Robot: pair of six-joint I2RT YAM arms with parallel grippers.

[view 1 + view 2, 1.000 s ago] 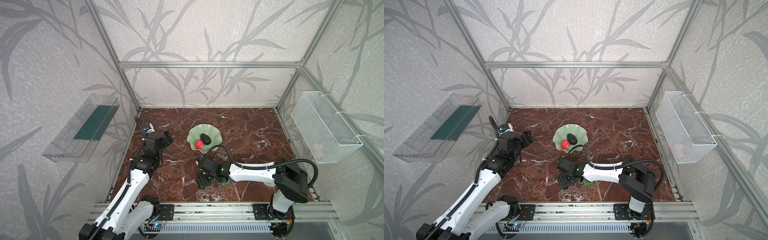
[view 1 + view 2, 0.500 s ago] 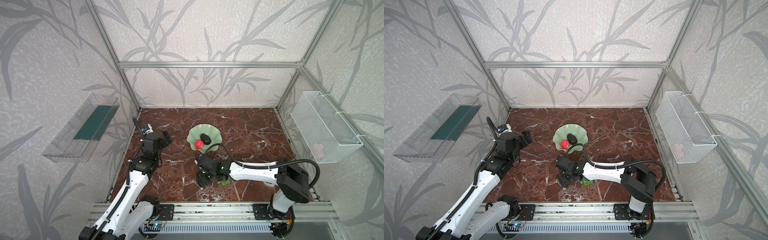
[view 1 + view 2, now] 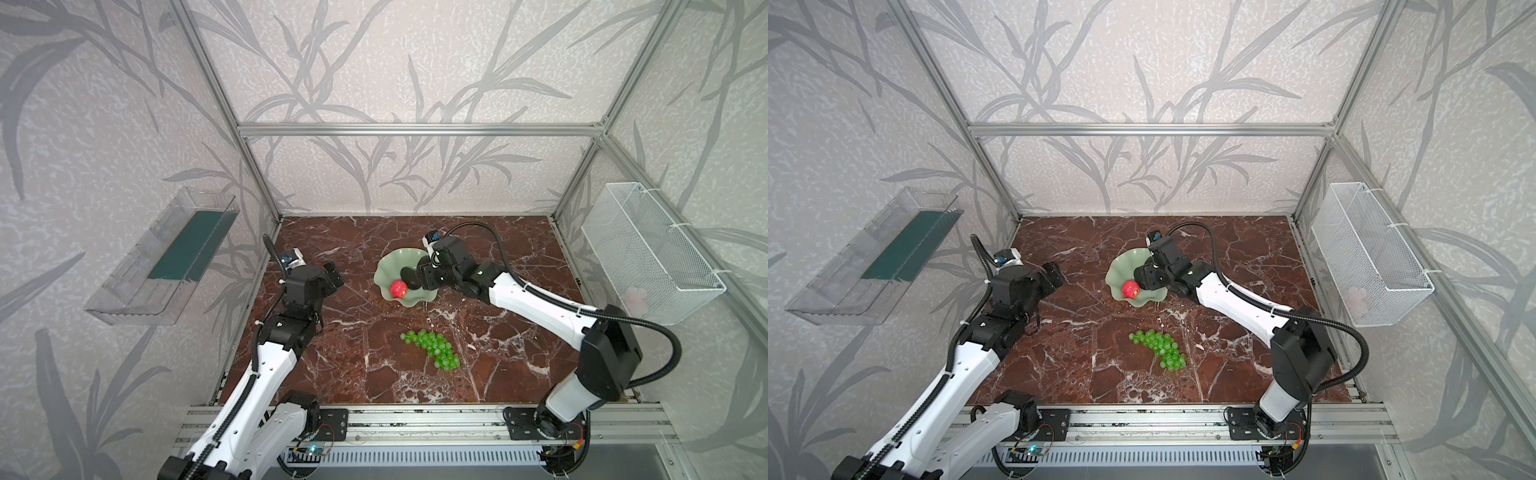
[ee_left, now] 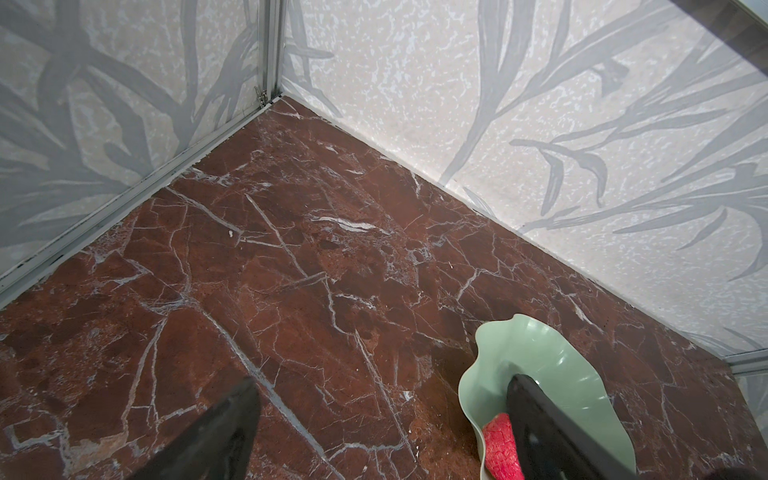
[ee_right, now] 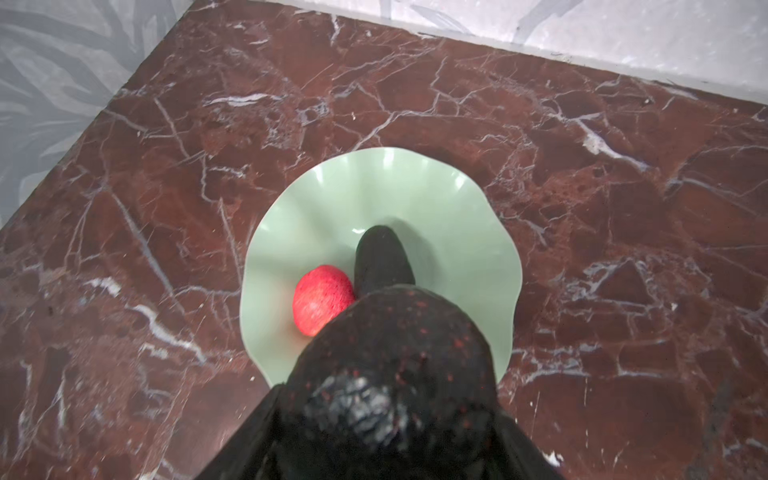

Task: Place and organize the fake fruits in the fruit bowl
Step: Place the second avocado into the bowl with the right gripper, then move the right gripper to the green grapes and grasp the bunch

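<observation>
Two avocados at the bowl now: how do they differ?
The resting avocado lies loose inside the fruit bowl, next to the apple; the gripped avocado is clamped in the right gripper over the bowl's edge. The resting avocado sits on the bowl's floor; whether the gripped avocado touches the bowl cannot be told. Both are dark, nearly black, and oval.

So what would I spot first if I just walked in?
Probably the bright red apple in the mint-green bowl on the brown marble table. Then the green grapes lying loose nearer the front, and the right pincer holding a black avocado over the bowl.
</observation>
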